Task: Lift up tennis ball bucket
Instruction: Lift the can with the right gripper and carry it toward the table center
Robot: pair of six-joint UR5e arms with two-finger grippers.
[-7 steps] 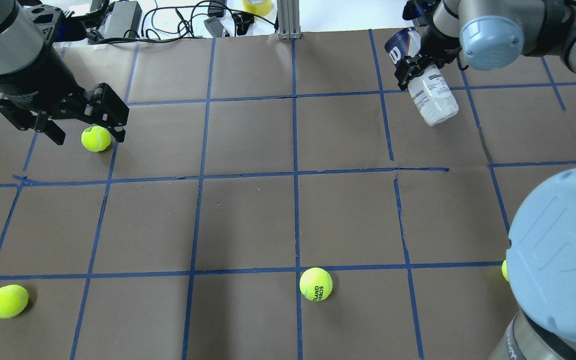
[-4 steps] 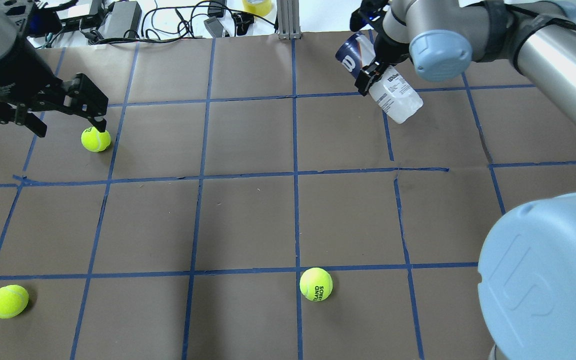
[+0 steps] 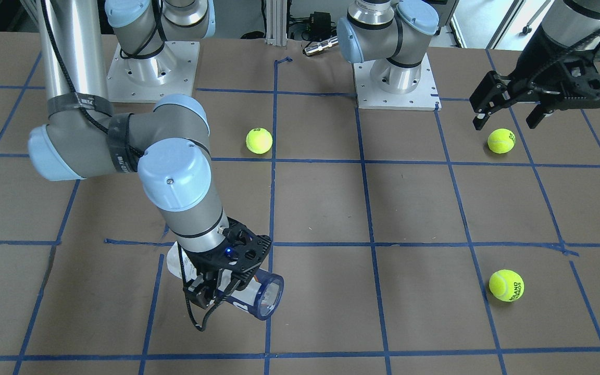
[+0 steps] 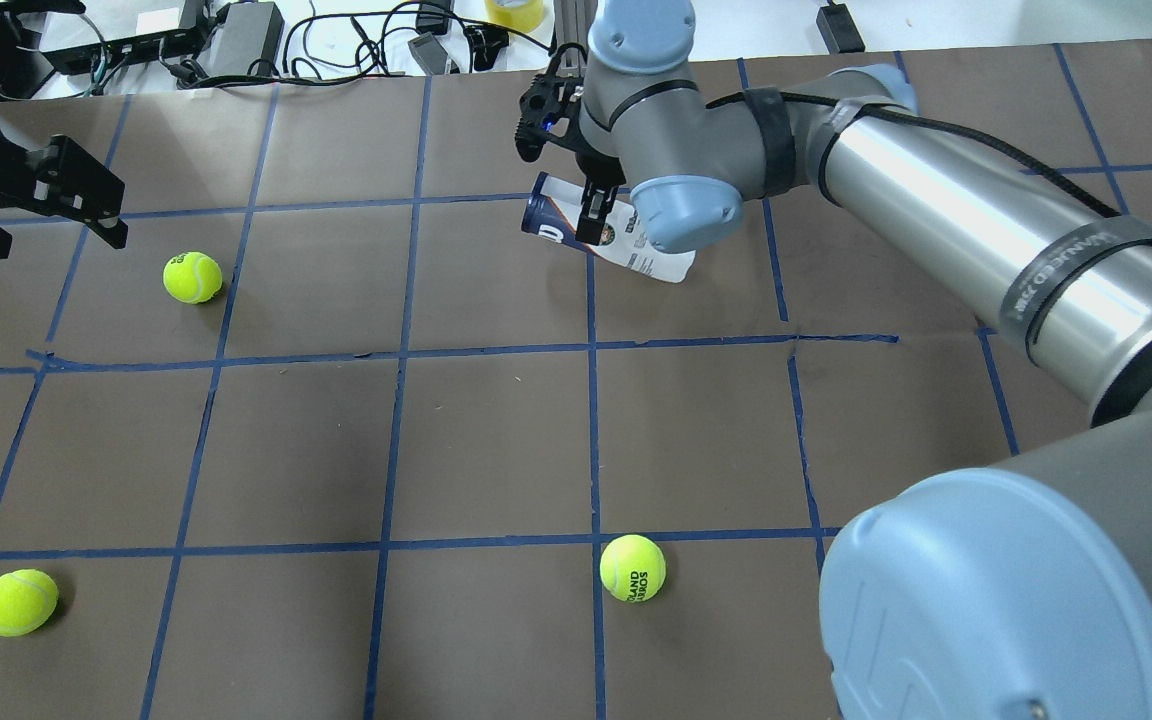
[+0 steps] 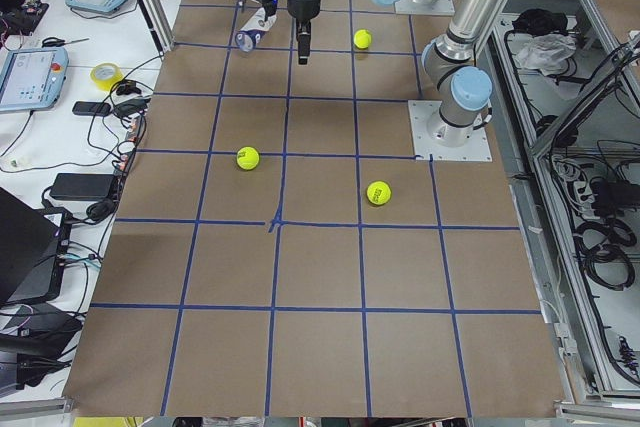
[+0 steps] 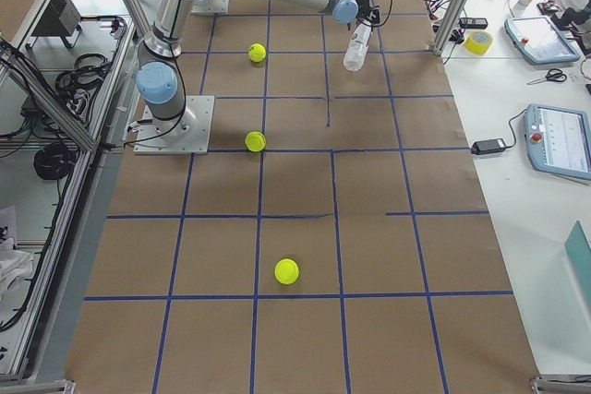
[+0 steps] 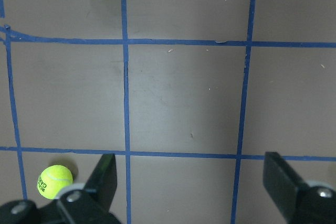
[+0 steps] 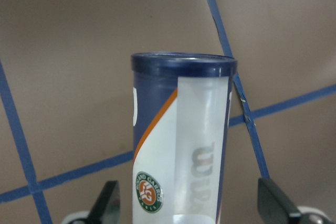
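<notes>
The tennis ball bucket [image 4: 552, 219] is a clear can with a white and navy Wilson label and a navy rim. It is above the table near the far centre, lying roughly level. My right gripper [image 4: 587, 224] is opening and has let go of the can. In the front view the can is loose at the gripper [image 3: 211, 294] with its open rim showing. The right wrist view shows the can [image 8: 178, 145] between the fingers [image 8: 108, 203]. My left gripper [image 4: 36, 215] is open and empty, above the table left of a tennis ball [image 4: 192, 277].
Two more tennis balls lie near the front, one at the left [image 4: 17, 602] and one at the centre [image 4: 632, 568]. Cables and boxes [image 4: 236, 30] line the far table edge. Blue tape marks a grid on the brown table [image 4: 496, 440].
My right arm has swung left with the can, from the far right to the far centre. My left gripper has drawn back left, away from the tennis ball.
</notes>
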